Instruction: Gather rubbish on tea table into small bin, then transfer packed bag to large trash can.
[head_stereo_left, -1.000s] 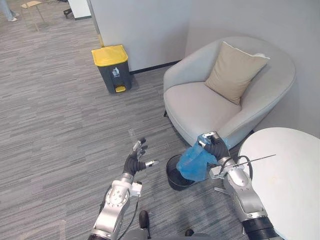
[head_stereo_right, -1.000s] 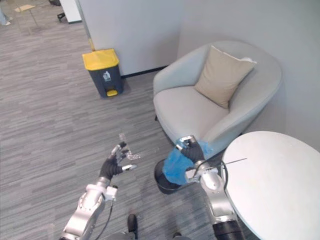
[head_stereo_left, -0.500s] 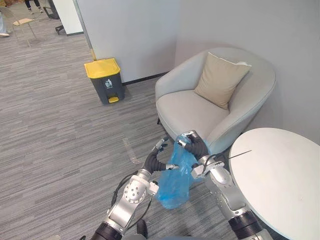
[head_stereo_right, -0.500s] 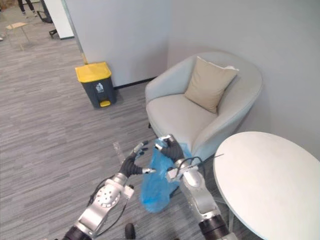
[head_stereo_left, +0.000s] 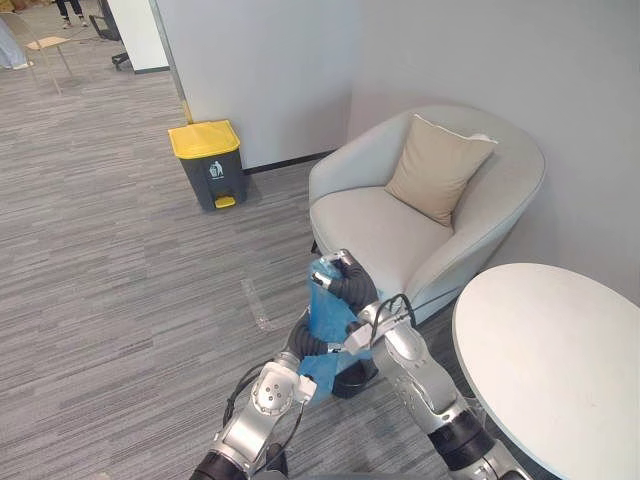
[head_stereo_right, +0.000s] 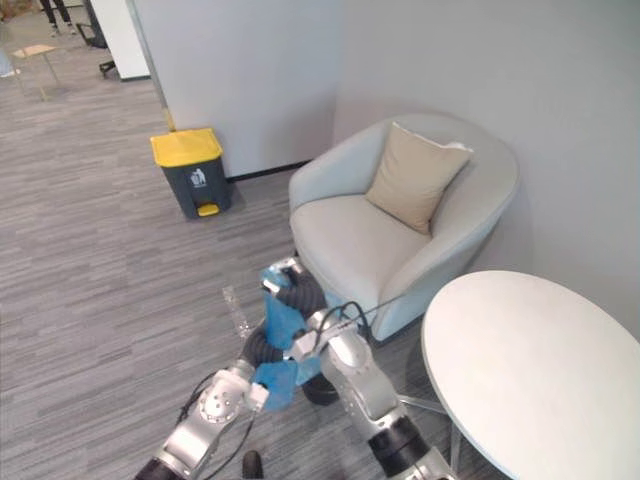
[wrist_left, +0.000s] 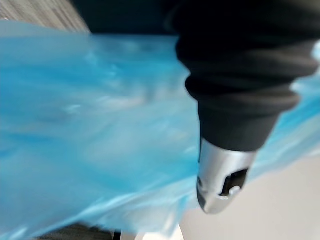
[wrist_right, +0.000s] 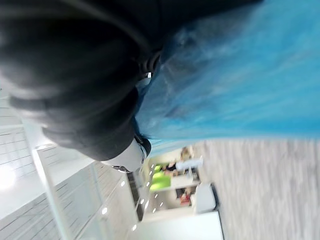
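Hanging lengthwise from the right hand (head_stereo_left: 352, 288), whose fingers pinch its neck, the blue bag (head_stereo_left: 325, 312) has the large trash can (head_stereo_left: 208, 160) well apart at 11 o'clock. The left hand (head_stereo_left: 300, 343) is behind the bag, and its fingers' state cannot be told.

The right hand (head_stereo_left: 350, 283) is raised in front of the armchair (head_stereo_left: 380, 225), its fingers curled round the gathered top of a blue bag (head_stereo_left: 328, 318) that hangs down from it. The left hand (head_stereo_left: 302, 343) is against the lower part of the bag, partly hidden behind the plastic. Just below the bag a small black bin (head_stereo_left: 358, 374) stands on the grey floor (head_stereo_left: 120, 270). A beige cushion (head_stereo_left: 437, 170) leans on the armchair's back. A round white surface (head_stereo_left: 550, 370) is near the right arm. Well apart, by the wall (head_stereo_left: 280, 70), stands a grey trash can (head_stereo_left: 207, 165) with a yellow lid.
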